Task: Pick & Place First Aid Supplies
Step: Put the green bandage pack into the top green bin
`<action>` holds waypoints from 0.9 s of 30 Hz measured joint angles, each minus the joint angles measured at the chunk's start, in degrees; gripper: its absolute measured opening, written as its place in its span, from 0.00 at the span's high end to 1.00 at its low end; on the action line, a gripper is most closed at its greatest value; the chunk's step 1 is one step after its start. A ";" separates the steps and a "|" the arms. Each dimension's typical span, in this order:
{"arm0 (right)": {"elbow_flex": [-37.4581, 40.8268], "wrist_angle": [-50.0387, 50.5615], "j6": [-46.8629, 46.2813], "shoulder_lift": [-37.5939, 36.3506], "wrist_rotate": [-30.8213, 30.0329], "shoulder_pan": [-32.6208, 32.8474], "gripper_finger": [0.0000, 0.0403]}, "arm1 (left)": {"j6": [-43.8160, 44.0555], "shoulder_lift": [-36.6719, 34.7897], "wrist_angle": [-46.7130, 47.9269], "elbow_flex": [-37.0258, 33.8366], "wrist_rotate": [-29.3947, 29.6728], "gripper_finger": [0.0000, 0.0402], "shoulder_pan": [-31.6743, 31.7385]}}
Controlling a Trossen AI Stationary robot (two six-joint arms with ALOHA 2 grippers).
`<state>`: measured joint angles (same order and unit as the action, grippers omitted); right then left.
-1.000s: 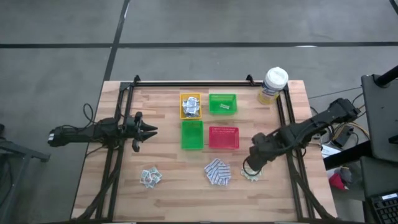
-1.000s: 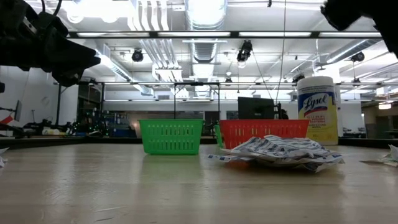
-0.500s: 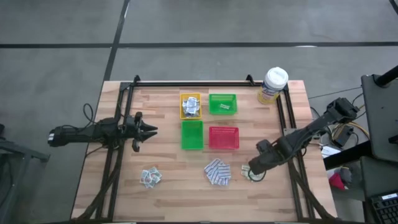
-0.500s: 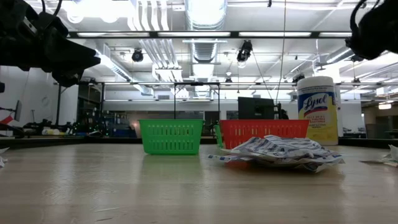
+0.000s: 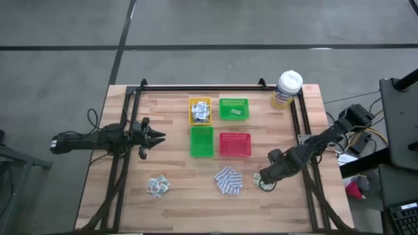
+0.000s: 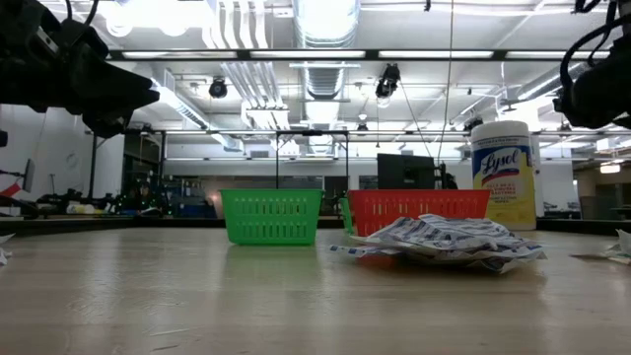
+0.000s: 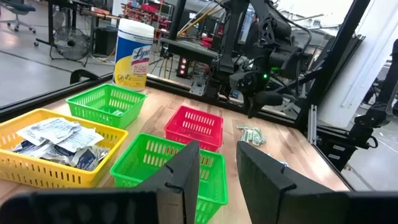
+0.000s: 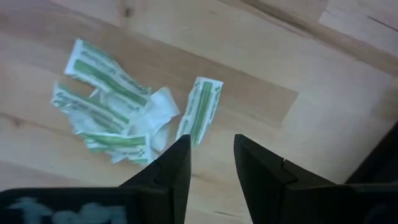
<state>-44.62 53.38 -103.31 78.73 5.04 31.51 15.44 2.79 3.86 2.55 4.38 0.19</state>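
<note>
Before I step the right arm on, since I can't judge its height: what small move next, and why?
Probably lower the right gripper onto the lone green strip: its jaws stand open just short of it, the strip lying apart from the pile of green strips.

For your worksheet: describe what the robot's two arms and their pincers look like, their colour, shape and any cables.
Both arms are dark, slender and jointed. The left pincer and right pincer each end in two flat, dark, blunt fingers. Thin black cables loop beside the arms, and a small green light glows on the right arm.
</note>
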 joint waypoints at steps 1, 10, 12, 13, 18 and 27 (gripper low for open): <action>0.02 0.04 0.00 0.42 0.00 0.00 0.70 | 0.00 0.00 0.00 0.00 0.00 0.73 0.02; 0.02 -0.22 0.18 5.26 0.91 0.00 0.73 | 0.00 0.00 -0.02 0.00 0.00 0.73 0.00; 0.02 -0.27 0.17 6.40 1.02 -0.01 0.74 | 0.00 0.00 -0.02 0.00 0.00 0.73 0.02; 0.02 -0.35 0.17 6.90 1.02 -0.02 0.74 | 0.00 0.00 -0.02 0.00 0.00 0.73 0.00; 0.02 -2.40 0.18 8.74 1.47 -0.02 0.75 | 0.70 0.00 -0.04 0.00 0.01 0.73 0.01; 0.02 -4.27 -0.92 9.15 1.61 -0.02 0.74 | 1.57 0.00 -0.15 0.00 0.02 0.73 0.02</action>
<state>-44.60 49.11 -104.23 87.88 6.66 31.48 17.02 2.79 3.70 2.55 4.40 0.20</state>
